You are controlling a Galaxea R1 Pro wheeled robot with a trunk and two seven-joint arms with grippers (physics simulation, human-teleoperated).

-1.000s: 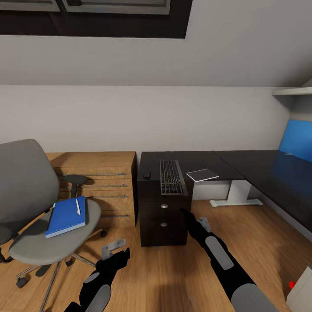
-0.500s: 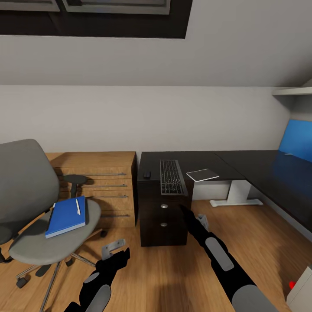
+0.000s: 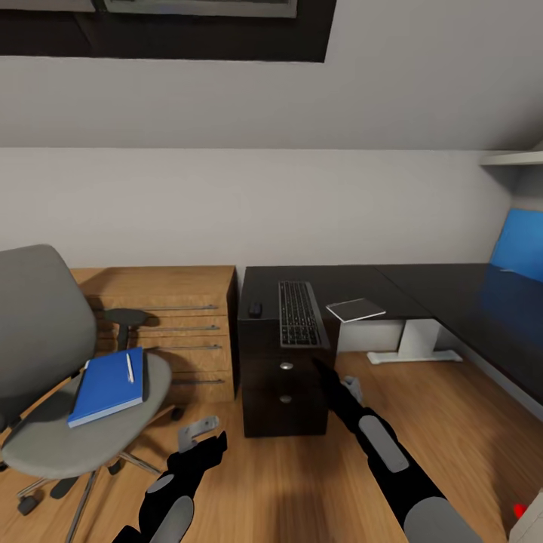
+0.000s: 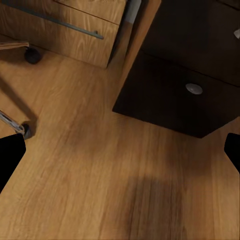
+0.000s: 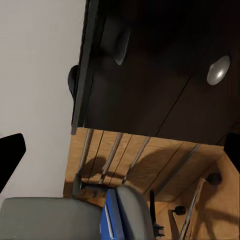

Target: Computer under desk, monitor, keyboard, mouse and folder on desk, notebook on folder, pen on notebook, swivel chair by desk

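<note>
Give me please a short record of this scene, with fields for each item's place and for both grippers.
folder: on chair seat
pen: on folder
keyboard: on desk, above the drawers
mouse: on desk, left of keyboard
notebook: on desk, right of keyboard
monitor: at desk's far right, partly cut off
left gripper: open, empty, low over floor
right gripper: empty, near the drawers; open or shut unclear

Home bedroom with a work corner under a sloped ceiling. Pale grey walls, dark-framed skylight window (image 3: 188, 23) set into the slope, light wood plank floor (image 3: 302, 483). Large L-shaped desk with glossy black top (image 3: 422, 290) and dark drawer unit with round silver knobs; flat dark-keyed keyboard (image 3: 299, 313) lies on it. Light wooden dresser with long bar handles (image 3: 173, 324) just beside the desk. Grey fabric swivel office chair (image 3: 53, 369) near the dresser.
</note>
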